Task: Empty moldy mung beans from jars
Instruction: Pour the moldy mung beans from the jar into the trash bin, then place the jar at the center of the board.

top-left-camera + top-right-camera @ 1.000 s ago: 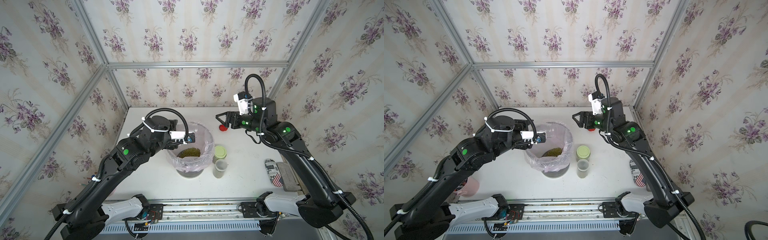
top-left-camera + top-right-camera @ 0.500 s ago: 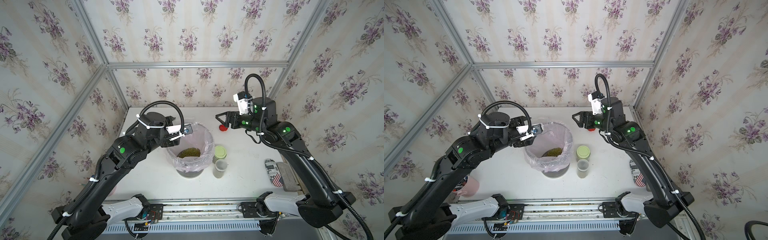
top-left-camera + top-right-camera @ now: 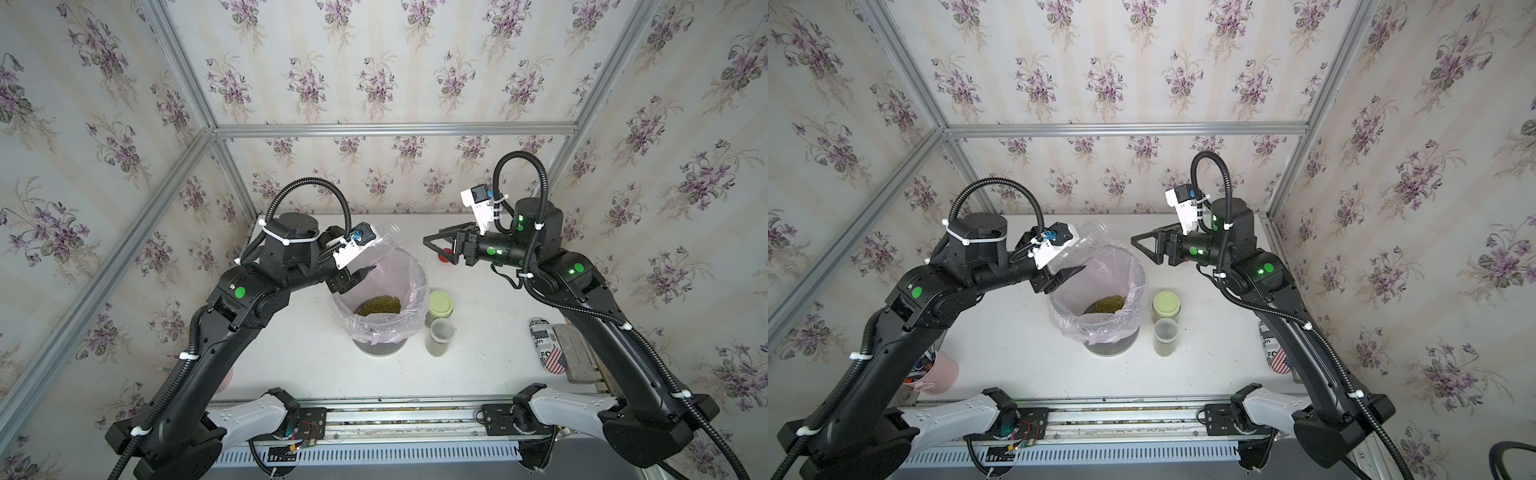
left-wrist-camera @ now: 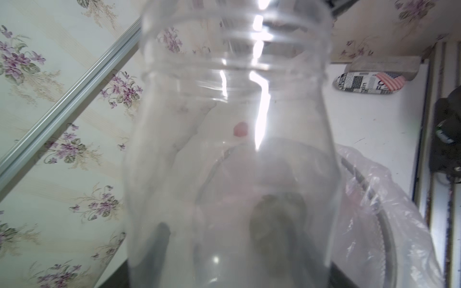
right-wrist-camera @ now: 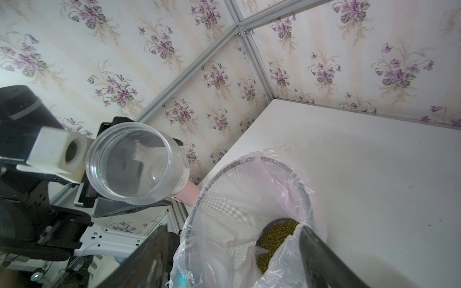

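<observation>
white table [image 3: 299, 357], floral wallpaper [image 3: 374, 75], clear jar [image 5: 129, 162]

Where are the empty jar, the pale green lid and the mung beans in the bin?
empty jar [image 5: 134, 163]: right wrist view, its round clear end.
pale green lid [image 3: 440, 304]: a top view, middle of its top.
mung beans [image 3: 379, 305]: a top view, middle of the heap.
</observation>
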Controlling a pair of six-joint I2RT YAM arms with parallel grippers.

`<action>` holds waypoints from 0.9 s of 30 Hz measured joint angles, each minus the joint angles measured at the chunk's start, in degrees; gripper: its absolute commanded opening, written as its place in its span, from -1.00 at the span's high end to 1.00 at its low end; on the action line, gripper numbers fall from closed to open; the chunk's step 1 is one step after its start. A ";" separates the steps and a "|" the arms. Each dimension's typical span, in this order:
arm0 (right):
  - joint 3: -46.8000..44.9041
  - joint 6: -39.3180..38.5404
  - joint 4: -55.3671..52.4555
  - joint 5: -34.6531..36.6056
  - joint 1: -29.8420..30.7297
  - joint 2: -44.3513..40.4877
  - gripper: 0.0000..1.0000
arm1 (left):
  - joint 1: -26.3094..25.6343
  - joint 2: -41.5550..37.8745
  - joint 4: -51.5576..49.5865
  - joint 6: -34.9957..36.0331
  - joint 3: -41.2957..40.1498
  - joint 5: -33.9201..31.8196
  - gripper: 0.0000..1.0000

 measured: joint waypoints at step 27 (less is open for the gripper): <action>0.02 9.07 18.80 -6.49 9.70 1.60 -0.62 | 4.00 -1.57 22.40 -26.34 -8.09 22.97 0.32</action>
